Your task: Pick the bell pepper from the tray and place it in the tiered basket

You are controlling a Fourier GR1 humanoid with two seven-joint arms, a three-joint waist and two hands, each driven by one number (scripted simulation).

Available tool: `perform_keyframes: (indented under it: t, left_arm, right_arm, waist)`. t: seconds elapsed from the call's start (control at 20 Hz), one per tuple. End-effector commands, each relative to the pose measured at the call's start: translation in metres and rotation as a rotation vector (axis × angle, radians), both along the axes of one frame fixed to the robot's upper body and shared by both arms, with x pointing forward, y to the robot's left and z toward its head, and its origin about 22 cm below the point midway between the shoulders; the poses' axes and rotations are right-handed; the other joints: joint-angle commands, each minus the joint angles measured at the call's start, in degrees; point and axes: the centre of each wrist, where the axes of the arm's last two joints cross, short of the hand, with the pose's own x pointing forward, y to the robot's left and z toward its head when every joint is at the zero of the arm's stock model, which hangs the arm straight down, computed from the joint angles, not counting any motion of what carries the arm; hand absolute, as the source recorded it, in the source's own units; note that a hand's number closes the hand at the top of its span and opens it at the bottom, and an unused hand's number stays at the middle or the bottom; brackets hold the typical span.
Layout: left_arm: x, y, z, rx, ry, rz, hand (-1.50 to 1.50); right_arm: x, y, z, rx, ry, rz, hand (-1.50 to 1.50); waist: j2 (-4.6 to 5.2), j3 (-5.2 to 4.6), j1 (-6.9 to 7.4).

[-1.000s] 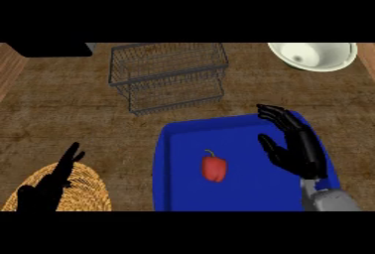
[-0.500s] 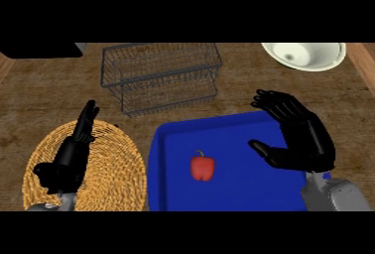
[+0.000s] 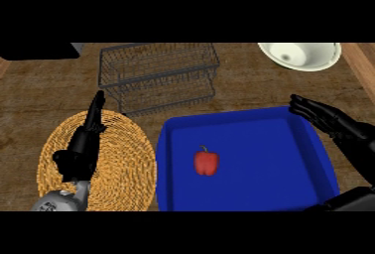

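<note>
We look steeply down on a brown tabletop (image 3: pixel 44 99) with a coarse wood grain. A paler wooden strip (image 3: pixel 364 62) runs along its right edge, and a flat black shape (image 3: pixel 36 49) that we cannot identify fills the upper left corner. We see nothing more of the room.

The left robot hand (image 3: pixel 82 146) shows over a round woven mat (image 3: pixel 128 163) at the lower left. Its fingers are straight and pressed together, pointing toward the far side, and it holds nothing. We cannot tell whether it touches the mat. The right robot hand (image 3: pixel 330 124) hangs over the far right corner of the blue tray (image 3: pixel 278 168), fingers relaxed and a little spread, with nothing in it. It is well apart from the bell pepper (image 3: pixel 206 162).

The bell pepper lies in the tray, left of the middle. It is red and glossy, with a thin dark stem pointing away from us. The tray is rectangular and smooth, with a raised rim and rounded corners, and its left rim sits just beside the mat. The mat is a straw-coloured coil of ridged rings. Beyond both stands the tiered basket (image 3: pixel 159 79), a thin grey wire grid forming boxy levels one above the other. At the upper right we find a smooth, round white bowl (image 3: pixel 300 54) with a cream inside.
</note>
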Motion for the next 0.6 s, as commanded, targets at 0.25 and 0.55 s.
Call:
perform_keyframes:
  t: [0.25,0.55]
  left_arm:
    - [0.014,-0.005,0.009,0.011,-0.006,-0.006,0.0]
    - [0.014,-0.014,0.01,0.01,-0.018,-0.041,0.0]
  right_arm:
    - [-0.04,0.033,0.085,-0.798,-0.227,0.013,-1.5]
    - [-0.073,0.075,0.096,-1.042,-0.212,-0.04,-1.5]
  waist:
    - [-0.08,-0.4,0.94]
    - [0.26,-0.41,3.33]
